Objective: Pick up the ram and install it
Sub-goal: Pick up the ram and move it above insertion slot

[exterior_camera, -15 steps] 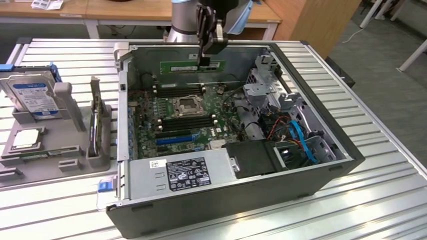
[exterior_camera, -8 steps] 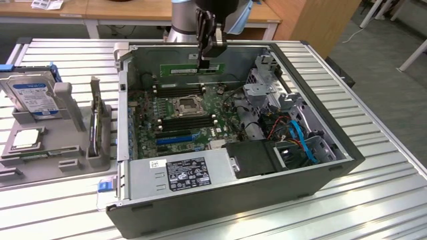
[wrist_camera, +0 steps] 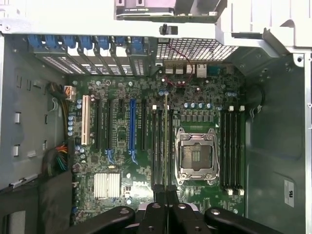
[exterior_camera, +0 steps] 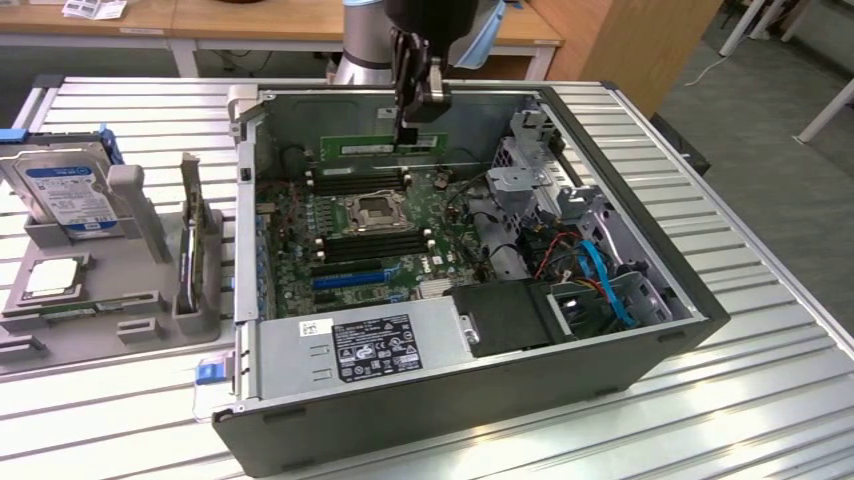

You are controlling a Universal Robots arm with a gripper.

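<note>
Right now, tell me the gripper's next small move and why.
Probably lower straight down: the black gripper is shut on the long thin green ram stick, hanging edge-down over the black memory slots beside the silver CPU socket, not yet seated.

I'm counting one open computer case (exterior_camera: pixel 534 385), one motherboard (exterior_camera: pixel 447 190), one CPU socket (exterior_camera: pixel 374 211), one power supply (exterior_camera: pixel 367 345) and two banks of memory slots (wrist_camera: pixel 233 146). I'm also seeing two ram sticks (exterior_camera: pixel 363 148), one hard drive (exterior_camera: pixel 64 195), one CPU chip (exterior_camera: pixel 54 277) and one grey holder tray (exterior_camera: pixel 80 345).
</note>
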